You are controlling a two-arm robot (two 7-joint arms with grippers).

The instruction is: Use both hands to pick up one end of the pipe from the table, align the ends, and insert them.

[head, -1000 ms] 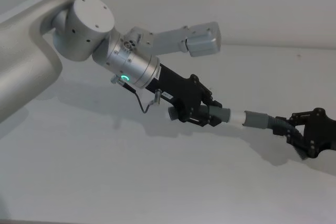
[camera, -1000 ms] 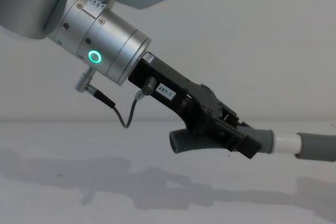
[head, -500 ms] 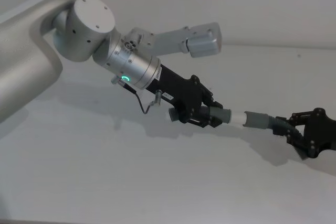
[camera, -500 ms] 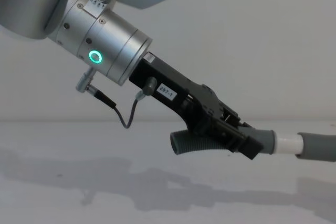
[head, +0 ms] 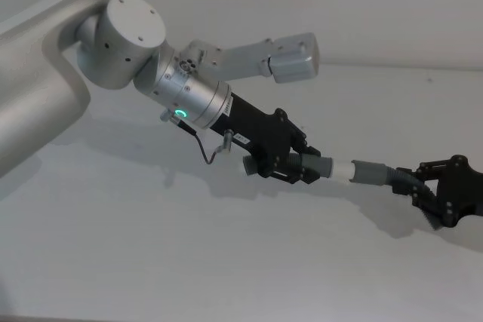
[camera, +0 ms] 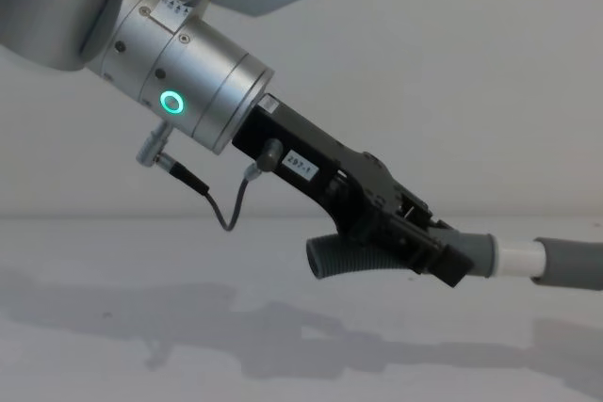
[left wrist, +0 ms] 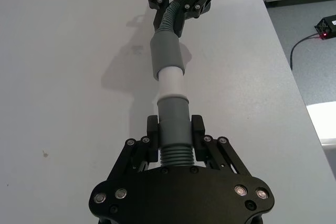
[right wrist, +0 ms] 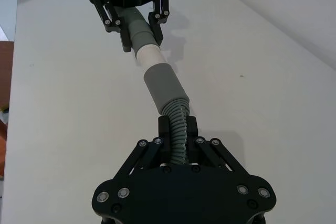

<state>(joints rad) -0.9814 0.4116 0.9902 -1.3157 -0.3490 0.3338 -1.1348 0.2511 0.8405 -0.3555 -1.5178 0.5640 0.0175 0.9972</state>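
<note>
Head view: your left gripper is clamped on the straighter piece, held above the table. Its white spigot sits in the mouth of the more curved tube; a white band remains exposed between them. Your right gripper, low at the right, is closed on that tube's ribbed tail. Both pieces lie nearly in line.

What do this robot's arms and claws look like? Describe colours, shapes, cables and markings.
The left claw is black plastic with two linked fingers and silver screws, on a silver cylindrical wrist with a green ring light, a thin grey cable and a small white label. The right claw is matching black.
</note>
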